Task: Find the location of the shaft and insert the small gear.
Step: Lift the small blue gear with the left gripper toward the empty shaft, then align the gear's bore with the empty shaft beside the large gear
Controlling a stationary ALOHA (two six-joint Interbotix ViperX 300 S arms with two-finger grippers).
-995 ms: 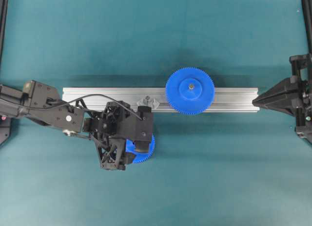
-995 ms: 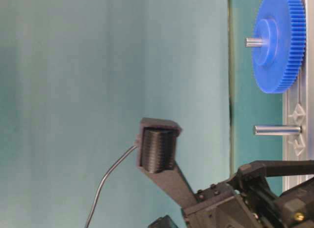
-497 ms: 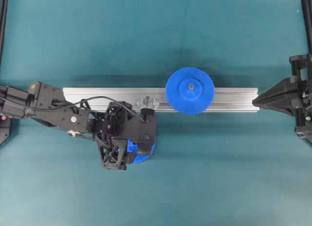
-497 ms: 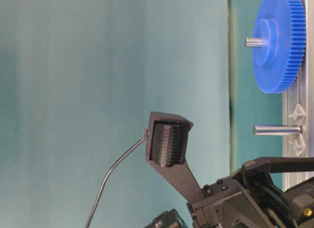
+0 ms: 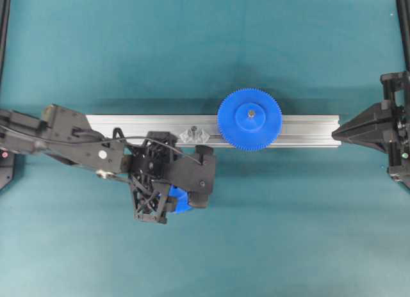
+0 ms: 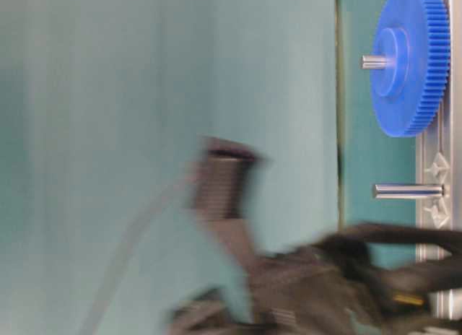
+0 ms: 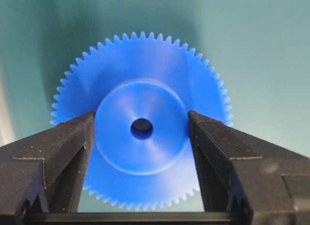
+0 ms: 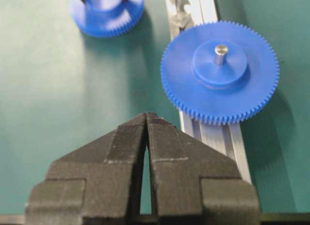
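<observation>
closing left fingers now flank the small gear hub.

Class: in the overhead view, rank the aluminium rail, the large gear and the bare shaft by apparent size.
1. aluminium rail
2. large gear
3. shaft, a tiny pin seen end-on
</observation>
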